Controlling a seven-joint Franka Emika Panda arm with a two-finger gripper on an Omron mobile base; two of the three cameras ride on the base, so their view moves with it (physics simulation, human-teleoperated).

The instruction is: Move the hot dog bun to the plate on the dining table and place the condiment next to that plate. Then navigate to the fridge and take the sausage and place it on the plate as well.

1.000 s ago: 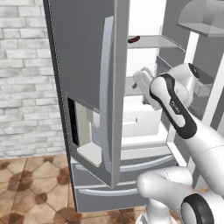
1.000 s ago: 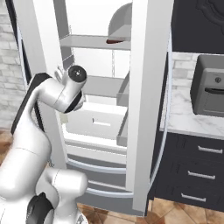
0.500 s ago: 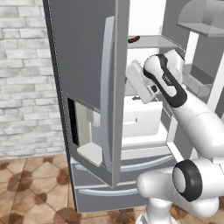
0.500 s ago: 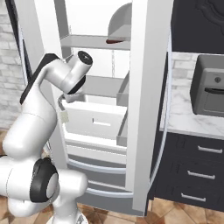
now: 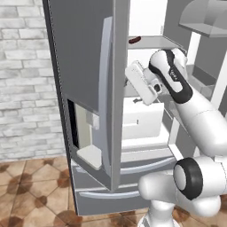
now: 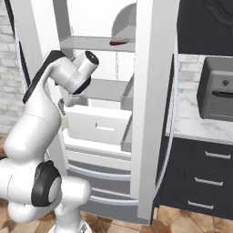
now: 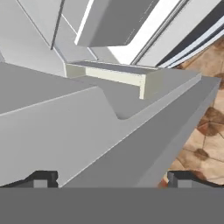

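Left side of the left base view is a pale grey brick wall (image 5: 26,80) over a brown mottled tile floor (image 5: 31,195), then the fridge (image 5: 84,66), smooth matte silver-grey, with its left door swung open toward the camera, a long curved vertical handle (image 5: 106,102) and the recessed water dispenser (image 5: 84,128) low on the door. Inside it's all flat white and grey shelves plus a boxy white drawer (image 5: 139,124) with a small handle. The sausage (image 5: 134,40) sits up on the top shelf near the upper middle of that view, a short dark red-brown cylinder, small but in full view; in the right base view it's a dark sliver (image 6: 119,43) on the same shelf, hard to make out. The hand (image 5: 138,101) is below that shelf, in front of the drawer, partly hidden behind the wrist; in the hand view its two dark tips sit wide apart at the bottom corners with nothing between them (image 7: 111,179), looking at angled grey fridge panels and a strip of floor. Far right of the right base view there's a white marble-look counter (image 6: 195,123) with a dark grey boxy appliance (image 6: 217,93) on it and black drawers (image 6: 205,173) below, well apart from the arm.
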